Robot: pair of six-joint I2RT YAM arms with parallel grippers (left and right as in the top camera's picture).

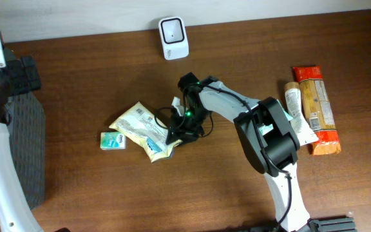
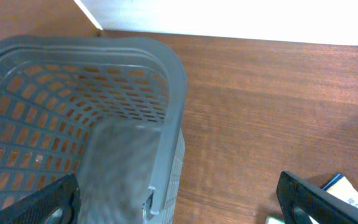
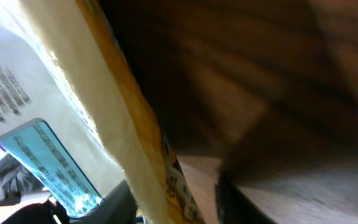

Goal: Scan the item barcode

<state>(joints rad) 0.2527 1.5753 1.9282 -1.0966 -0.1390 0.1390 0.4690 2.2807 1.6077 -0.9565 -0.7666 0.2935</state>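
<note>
A cream and yellow packet (image 1: 137, 122) lies flat on the wooden table, left of centre. My right gripper (image 1: 171, 136) is down at its right edge. In the right wrist view the packet (image 3: 55, 93) fills the left side, and its yellow seam runs down between the two dark fingers of the right gripper (image 3: 179, 205). The jaws stand on either side of that edge, with a strip of table showing on the right side. The white scanner (image 1: 173, 38) stands at the table's far edge. My left gripper (image 2: 179, 202) hangs wide open over a basket's rim, holding nothing.
A grey mesh basket (image 1: 28, 142) sits at the left edge of the table. A small teal box (image 1: 113, 140) lies just left of the packet. At the right lie orange snack packs (image 1: 317, 109) and a white tube (image 1: 295, 113).
</note>
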